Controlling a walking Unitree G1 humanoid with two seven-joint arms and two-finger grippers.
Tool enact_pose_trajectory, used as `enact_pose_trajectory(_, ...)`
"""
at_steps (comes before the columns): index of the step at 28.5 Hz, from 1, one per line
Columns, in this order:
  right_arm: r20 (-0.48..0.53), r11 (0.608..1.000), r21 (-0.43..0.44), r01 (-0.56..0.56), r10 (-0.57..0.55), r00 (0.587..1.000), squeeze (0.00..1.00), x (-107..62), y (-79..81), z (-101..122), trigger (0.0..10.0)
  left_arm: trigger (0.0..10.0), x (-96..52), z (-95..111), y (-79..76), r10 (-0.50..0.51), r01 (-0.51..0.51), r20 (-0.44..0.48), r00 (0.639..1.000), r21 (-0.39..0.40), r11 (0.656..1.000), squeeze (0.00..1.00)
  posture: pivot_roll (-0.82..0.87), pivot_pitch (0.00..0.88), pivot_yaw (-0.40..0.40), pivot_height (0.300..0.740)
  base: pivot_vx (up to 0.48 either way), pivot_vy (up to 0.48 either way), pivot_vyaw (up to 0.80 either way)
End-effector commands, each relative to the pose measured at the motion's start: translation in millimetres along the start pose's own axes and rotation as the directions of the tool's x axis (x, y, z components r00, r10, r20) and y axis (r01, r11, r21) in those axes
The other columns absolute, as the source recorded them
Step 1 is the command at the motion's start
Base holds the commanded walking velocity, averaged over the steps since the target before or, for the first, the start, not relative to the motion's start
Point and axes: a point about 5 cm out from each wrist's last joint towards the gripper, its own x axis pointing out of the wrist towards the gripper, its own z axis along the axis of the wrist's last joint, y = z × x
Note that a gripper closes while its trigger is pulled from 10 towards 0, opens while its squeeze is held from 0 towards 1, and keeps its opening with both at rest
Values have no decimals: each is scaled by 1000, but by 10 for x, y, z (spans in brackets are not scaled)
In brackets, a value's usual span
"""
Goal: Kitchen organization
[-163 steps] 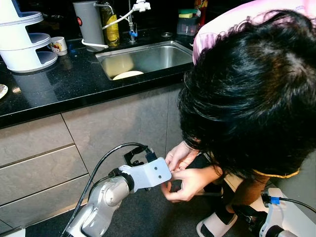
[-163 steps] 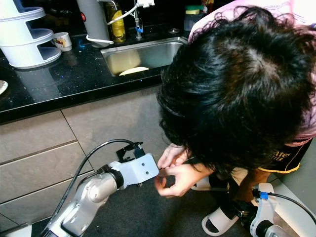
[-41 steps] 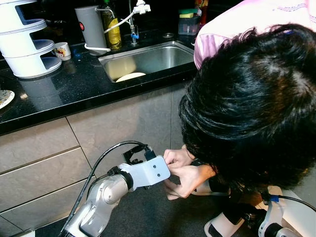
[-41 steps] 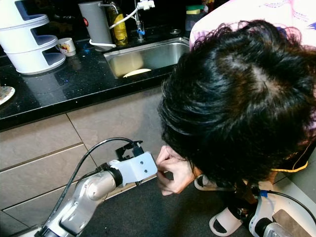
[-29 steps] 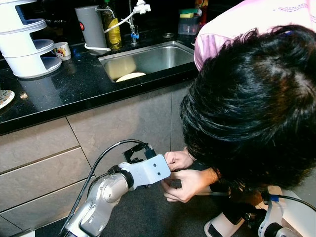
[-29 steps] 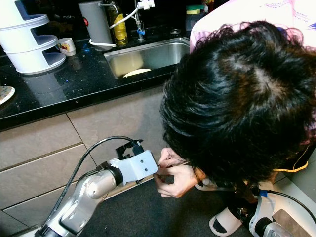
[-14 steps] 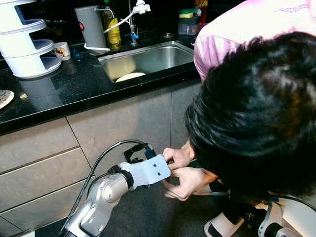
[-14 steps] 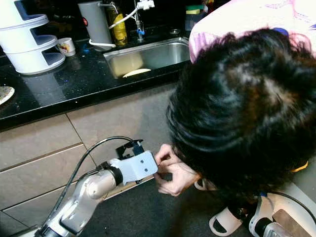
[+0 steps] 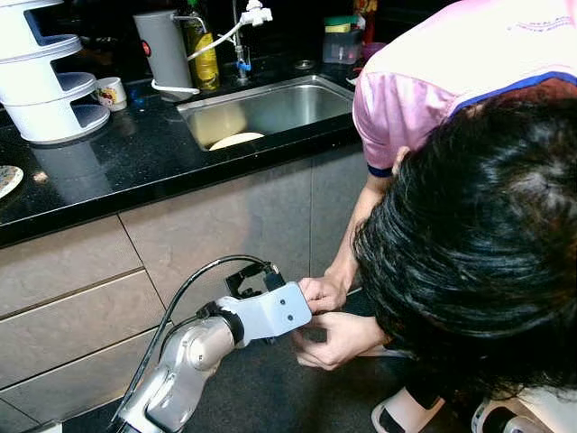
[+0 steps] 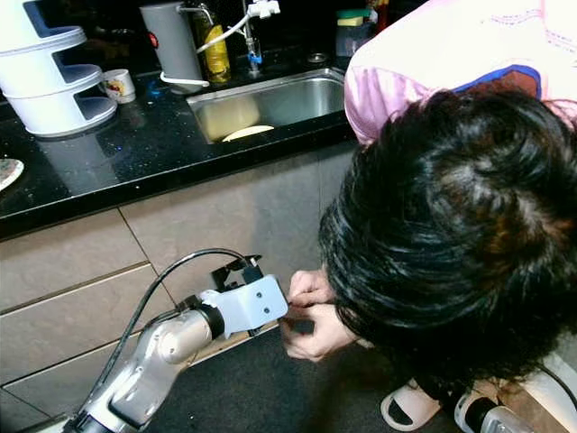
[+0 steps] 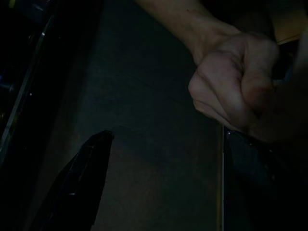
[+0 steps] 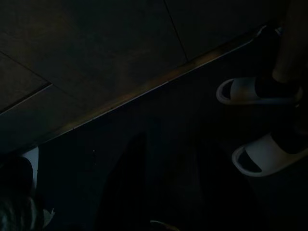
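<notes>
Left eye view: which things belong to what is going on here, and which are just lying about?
In hand: left gripper, open by the cabinet front; person's hands working at it.
Lying about: white tiered rack, grey cylindrical canister, yellow soap bottle, small white mug, pale plate in the steel sink; right arm idle.

Glossy speckled black stone countertop [image 9: 135, 153] — brushed steel sink [image 9: 270, 104] set in it — matt grey cabinet fronts [image 9: 225, 225], satin silver metal left arm [image 9: 194, 356].

Pale plate [image 9: 233, 140] lying in steel sink [image 9: 270, 90]; white tiered rack [image 9: 41, 81] upright on black counter [image 9: 117, 162]
</notes>
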Motion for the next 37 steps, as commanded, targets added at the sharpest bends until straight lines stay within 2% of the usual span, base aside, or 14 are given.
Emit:
enact_pose_trajectory(1,0,1000,-3,-14,14,1000,0,30,38,7,10000,10000,-16,-35,32,-4,4,-17,1000,13,1000,0,-60,0,35,740,0,0,0)
enact_pose_trajectory(37,4,1000,0,-18,18,1000,0,45,48,33,10000,10000,-12,-39,66,-4,4,-17,1000,13,1000,0,-43,0,36,740,0,0,0)
